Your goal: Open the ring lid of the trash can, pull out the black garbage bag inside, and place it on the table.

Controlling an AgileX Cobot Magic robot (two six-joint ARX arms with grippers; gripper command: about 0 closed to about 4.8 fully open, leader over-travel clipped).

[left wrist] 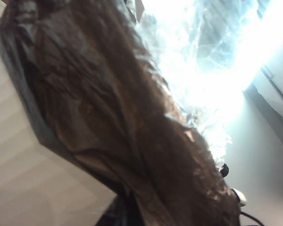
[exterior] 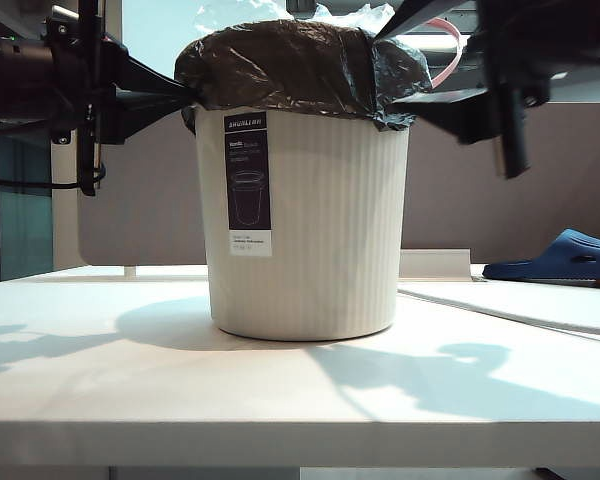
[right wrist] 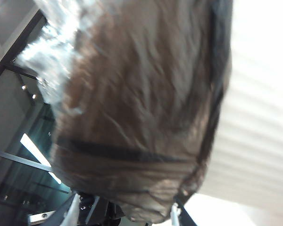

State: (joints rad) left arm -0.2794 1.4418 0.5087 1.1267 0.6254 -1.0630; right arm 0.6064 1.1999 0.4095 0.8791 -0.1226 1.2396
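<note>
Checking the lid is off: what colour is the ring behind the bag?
Dusty pink; the ring lid shows best in the exterior view, behind the black garbage bag.

You see a cream-white ribbed trash can (exterior: 320, 230) with a black-and-white label (exterior: 248, 185), a glossy black garbage bag (exterior: 300, 65), a dusty-pink ring lid (exterior: 448, 50), a white table (exterior: 280, 400) and a blue slipper (exterior: 560, 258).

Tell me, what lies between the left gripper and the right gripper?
In the exterior view, the trash can's top, covered by the black garbage bag, lies between the left gripper and right gripper.
</note>
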